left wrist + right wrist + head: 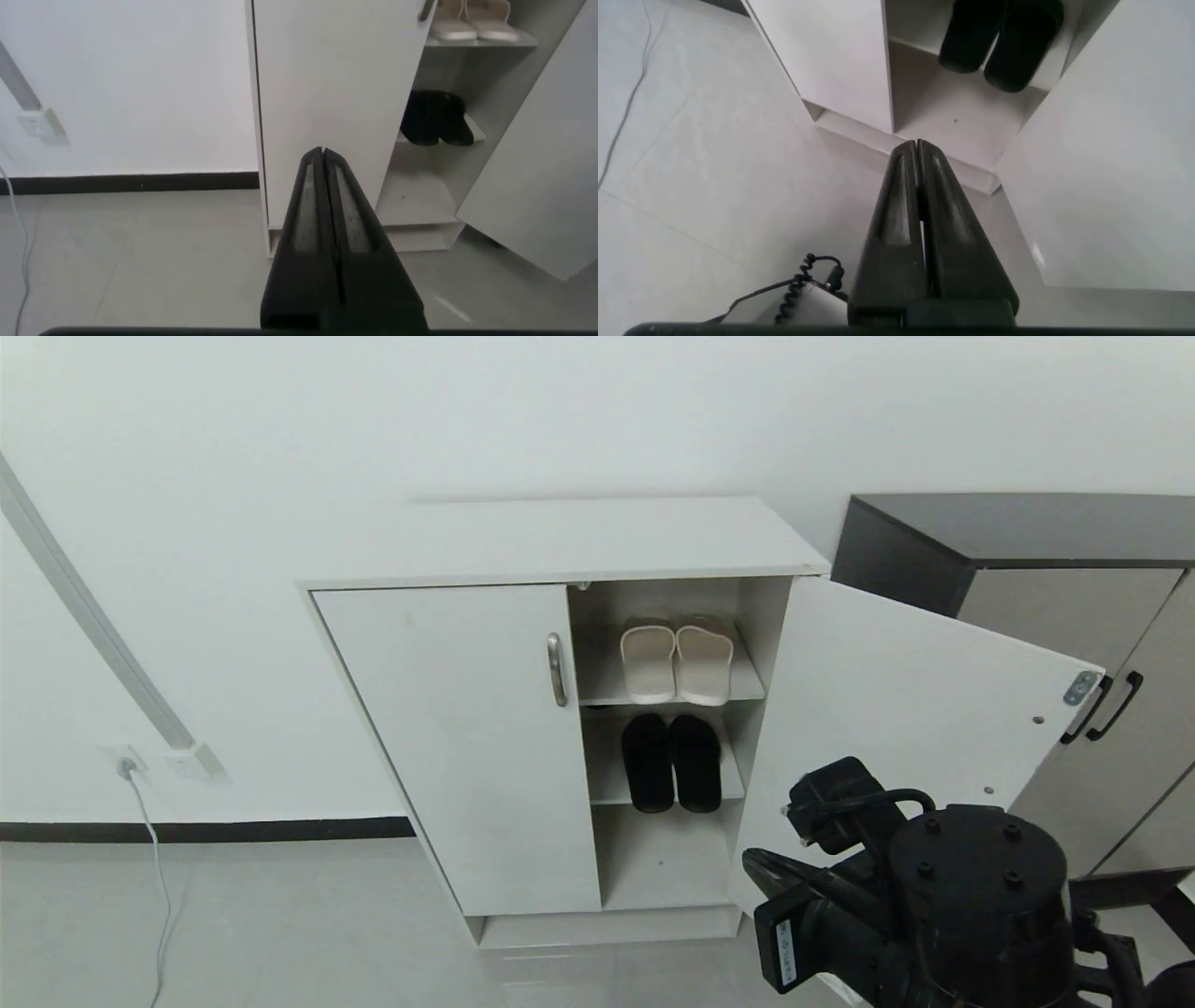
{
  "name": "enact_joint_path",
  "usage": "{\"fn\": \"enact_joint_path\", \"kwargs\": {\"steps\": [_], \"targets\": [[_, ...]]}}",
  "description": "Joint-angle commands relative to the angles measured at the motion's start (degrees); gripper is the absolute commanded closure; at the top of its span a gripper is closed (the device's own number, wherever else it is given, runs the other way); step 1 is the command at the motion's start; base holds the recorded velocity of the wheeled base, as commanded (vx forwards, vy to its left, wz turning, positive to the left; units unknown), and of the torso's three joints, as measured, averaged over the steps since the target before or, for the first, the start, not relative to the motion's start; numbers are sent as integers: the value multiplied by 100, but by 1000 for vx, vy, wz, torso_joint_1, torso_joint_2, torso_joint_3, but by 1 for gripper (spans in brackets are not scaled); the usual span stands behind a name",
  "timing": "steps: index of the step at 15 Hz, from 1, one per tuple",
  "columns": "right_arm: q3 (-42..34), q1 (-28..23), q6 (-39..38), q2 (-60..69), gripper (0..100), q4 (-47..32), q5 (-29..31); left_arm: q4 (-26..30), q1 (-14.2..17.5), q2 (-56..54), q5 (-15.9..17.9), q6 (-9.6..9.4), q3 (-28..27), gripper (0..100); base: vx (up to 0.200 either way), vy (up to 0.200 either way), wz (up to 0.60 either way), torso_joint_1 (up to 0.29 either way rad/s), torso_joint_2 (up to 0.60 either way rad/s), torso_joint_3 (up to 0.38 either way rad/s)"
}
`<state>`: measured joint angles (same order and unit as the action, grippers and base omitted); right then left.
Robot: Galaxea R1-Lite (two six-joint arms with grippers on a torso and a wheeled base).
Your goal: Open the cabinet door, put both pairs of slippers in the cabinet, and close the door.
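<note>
A cabinet [560, 537] stands against the wall at the centre of the head view. Its left door [457, 747] is shut, and its right door [896, 709] stands swung out toward 4 o'clock.

In the open half, the upper pair of slippers [677, 663] lies side by side on the upper shelf [750, 686]. The lower pair of slippers [672, 763] lies on the lower shelf [734, 789], at 6 o'clock from the first pair.

A second cabinet [1074, 616] stands at 3 o'clock, behind the open door. A wall socket [126, 763] sits at 8 o'clock, and its cable [159, 868] drops to the floor [280, 933].

The left pincer [322, 154] hangs over the floor facing the shut door. The right pincer [918, 147] hangs over the floor before the cabinet's base, just beside the open door.
</note>
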<state>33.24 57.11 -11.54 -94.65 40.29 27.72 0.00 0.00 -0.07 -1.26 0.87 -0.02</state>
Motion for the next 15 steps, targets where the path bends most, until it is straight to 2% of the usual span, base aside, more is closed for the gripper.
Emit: {"fn": "enact_joint_path", "kwargs": {"steps": [1, 15], "targets": [[-2, 2, -6, 17, 100, 5, -4, 0, 0, 7, -6, 1, -6, 100, 0, 0, 0, 168, -486, -330], [-37, 2, -14, 69, 100, 14, -4, 0, 0, 7, 3, -7, 2, 100, 0, 0, 0, 210, -527, -317]]}}
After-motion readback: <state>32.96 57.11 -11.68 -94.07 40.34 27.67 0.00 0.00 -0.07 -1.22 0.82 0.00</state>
